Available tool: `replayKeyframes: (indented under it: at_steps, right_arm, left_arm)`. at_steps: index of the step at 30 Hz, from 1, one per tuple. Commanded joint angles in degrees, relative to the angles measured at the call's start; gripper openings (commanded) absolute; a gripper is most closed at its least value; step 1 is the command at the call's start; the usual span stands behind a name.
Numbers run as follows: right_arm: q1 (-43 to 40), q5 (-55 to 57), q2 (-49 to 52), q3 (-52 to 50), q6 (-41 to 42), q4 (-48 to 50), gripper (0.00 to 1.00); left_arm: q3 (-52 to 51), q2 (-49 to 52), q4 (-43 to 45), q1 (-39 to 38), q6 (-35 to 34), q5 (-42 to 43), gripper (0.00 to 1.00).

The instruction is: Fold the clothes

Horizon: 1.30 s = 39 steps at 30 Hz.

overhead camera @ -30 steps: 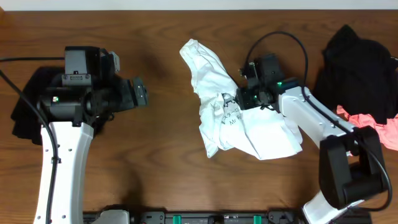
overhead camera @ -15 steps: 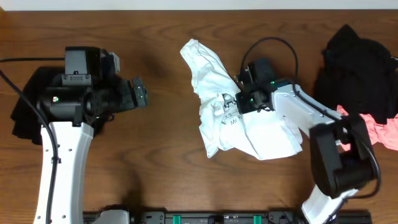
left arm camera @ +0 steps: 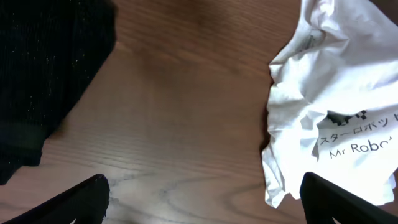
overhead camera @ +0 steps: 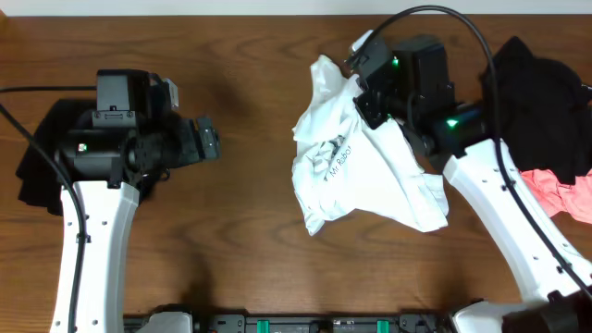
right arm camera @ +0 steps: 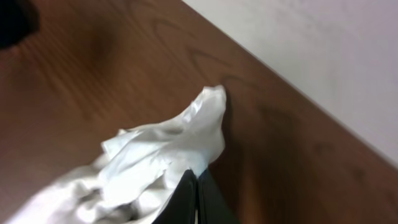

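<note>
The white T-shirt (overhead camera: 370, 180) lies crumpled at the table's middle, its print and "Mr Robo" text facing up. My right gripper (overhead camera: 363, 100) is shut on a fold of its upper part, and the fabric hangs up from the table. In the right wrist view the shut fingertips (right arm camera: 196, 198) pinch the white cloth (right arm camera: 155, 158). My left gripper (overhead camera: 209, 139) stands open to the left of the shirt, apart from it. In the left wrist view the open gripper (left arm camera: 199, 208) hovers over bare wood, with the shirt (left arm camera: 336, 93) at right.
A black garment (overhead camera: 42, 171) lies under the left arm, seen also as the black garment (left arm camera: 43, 81) in the left wrist view. Another black garment (overhead camera: 536, 102) and a pink one (overhead camera: 560, 190) are piled at the right edge. A pale wall (right arm camera: 323, 56) borders the table's far edge.
My right gripper shut on the white T-shirt and moved up and toward the far edge, dragging the shirt's upper part with it. The left arm has not moved.
</note>
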Motion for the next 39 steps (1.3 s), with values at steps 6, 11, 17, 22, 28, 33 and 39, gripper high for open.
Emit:
replayKeyframes:
  at_steps: [6, 11, 17, 22, 28, 33, 39]
  right_arm:
    - [0.0, 1.7, 5.2, -0.2, -8.5, 14.8, 0.01]
    - [0.1, 1.9, 8.2, -0.2, -1.1, 20.3, 0.01]
    - [-1.1, 4.4, 10.3, -0.2, 16.2, 27.5, 0.03]
    - [-3.2, 12.6, 10.3, -0.2, 18.4, 28.9, 0.04]
    - [-5.9, 3.5, 10.3, -0.2, 16.0, 20.6, 0.33]
    - [-8.0, 3.7, 10.3, -0.2, 18.0, 8.9, 0.81]
    - [-11.2, 3.6, 10.2, -0.2, 31.8, -5.2, 0.84]
  left_arm:
    - [1.0, 0.0, -0.8, 0.2, 1.2, 0.7, 0.98]
    - [1.0, 0.0, -0.8, 0.2, 1.2, 0.7, 0.98]
    - [1.0, 0.0, -0.8, 0.1, 1.2, 0.8, 0.98]
    - [1.0, 0.0, -0.8, 0.1, 1.2, 0.8, 0.98]
    - [1.0, 0.2, 1.0, 0.1, 1.2, 5.3, 0.98]
    - [1.0, 2.7, 4.8, -1.8, 3.0, 11.1, 0.98]
    - [1.0, 12.6, 13.6, -9.0, 10.4, 12.7, 0.98]
